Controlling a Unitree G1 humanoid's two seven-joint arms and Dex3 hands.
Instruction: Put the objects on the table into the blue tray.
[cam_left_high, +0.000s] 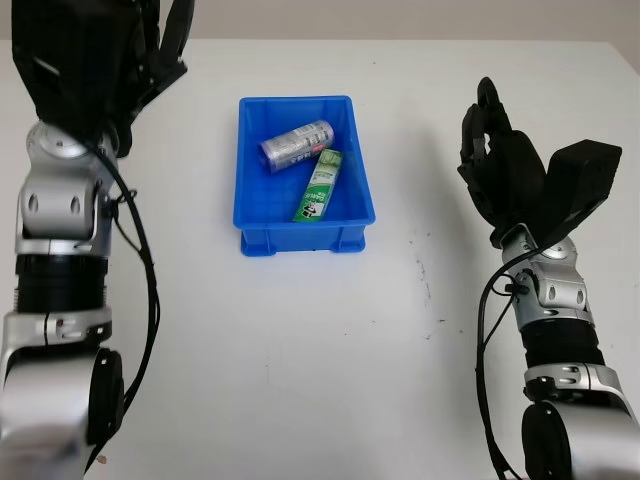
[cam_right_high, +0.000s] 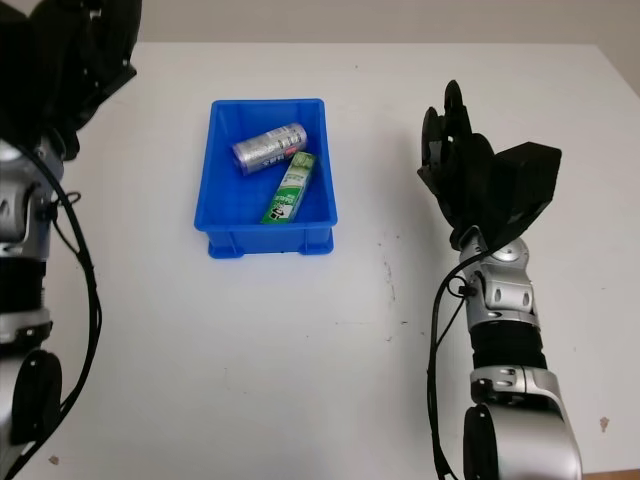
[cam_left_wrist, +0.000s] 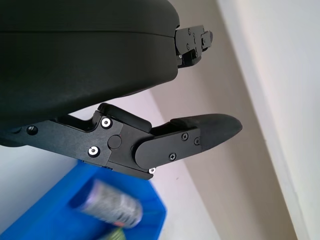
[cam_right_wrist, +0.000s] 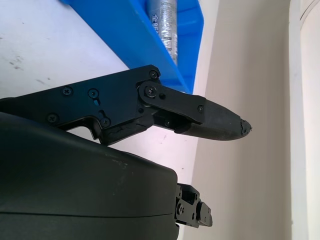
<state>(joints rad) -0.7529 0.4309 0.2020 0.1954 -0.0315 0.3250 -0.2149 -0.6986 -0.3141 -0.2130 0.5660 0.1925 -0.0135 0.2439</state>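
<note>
Left eye view: white table (cam_left_high: 300, 360), blue tray (cam_left_high: 252, 205); both hands (cam_left_high: 495, 160) empty, unclenched.

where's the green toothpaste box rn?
In the head views, the green toothpaste box lies inside the blue tray at table centre, toward the tray's right side, just in front of the silver can.

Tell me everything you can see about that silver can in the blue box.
The silver can is a slim metal-looking cylinder with small printing and a reddish patch on its side. It lies on its side, slanted, in the far half of the blue tray, unopened or not I cannot tell. One end sits close to the green carton lying beside it; whether they touch is unclear. Neither hand holds it.
</note>
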